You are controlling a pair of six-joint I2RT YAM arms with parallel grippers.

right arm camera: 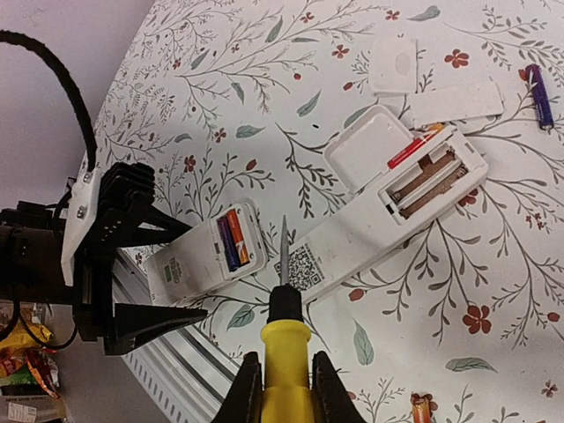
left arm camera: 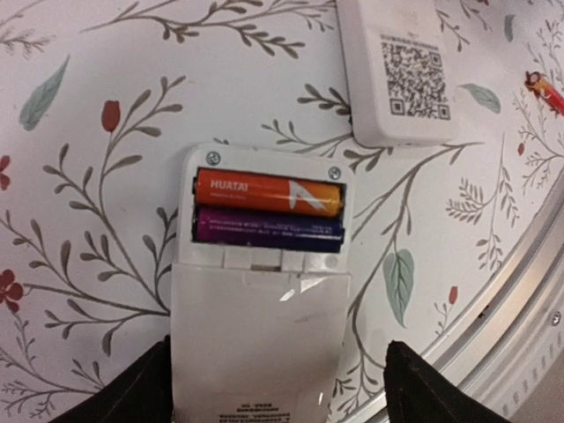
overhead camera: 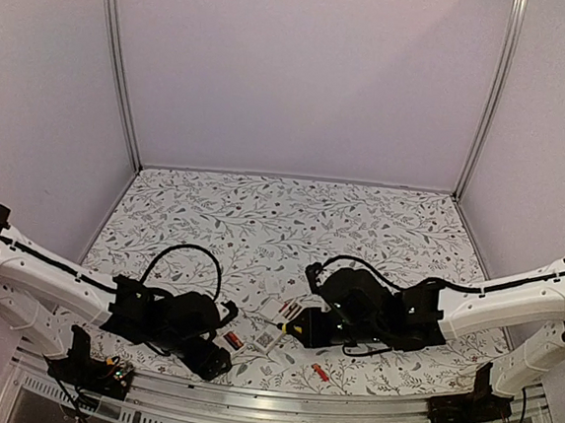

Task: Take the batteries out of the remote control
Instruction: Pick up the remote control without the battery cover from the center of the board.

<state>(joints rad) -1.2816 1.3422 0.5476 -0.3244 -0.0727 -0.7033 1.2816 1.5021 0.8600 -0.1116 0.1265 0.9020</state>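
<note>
A small white remote control (left arm camera: 260,352) lies back up with its compartment uncovered. Two batteries sit in it side by side, one orange (left arm camera: 267,193) and one purple-blue (left arm camera: 269,226). My left gripper (left arm camera: 282,388) is open and straddles the remote's lower body; the right finger (left arm camera: 423,383) stands clear of its edge. My right gripper (right arm camera: 286,388) is shut on a yellow-handled screwdriver (right arm camera: 286,348). The screwdriver's tip (right arm camera: 284,251) hangs between the small remote (right arm camera: 198,260) and a longer one. In the top view both grippers (overhead camera: 213,352) (overhead camera: 297,330) are near the table's front edge.
A longer white remote with a QR label (right arm camera: 379,229) has an empty compartment, with a red battery (right arm camera: 412,150) across its rim. Loose covers (right arm camera: 394,63) (right arm camera: 454,101), a purple battery (right arm camera: 539,95) and an orange battery (right arm camera: 421,410) lie around. A metal rail (left arm camera: 511,300) borders the table.
</note>
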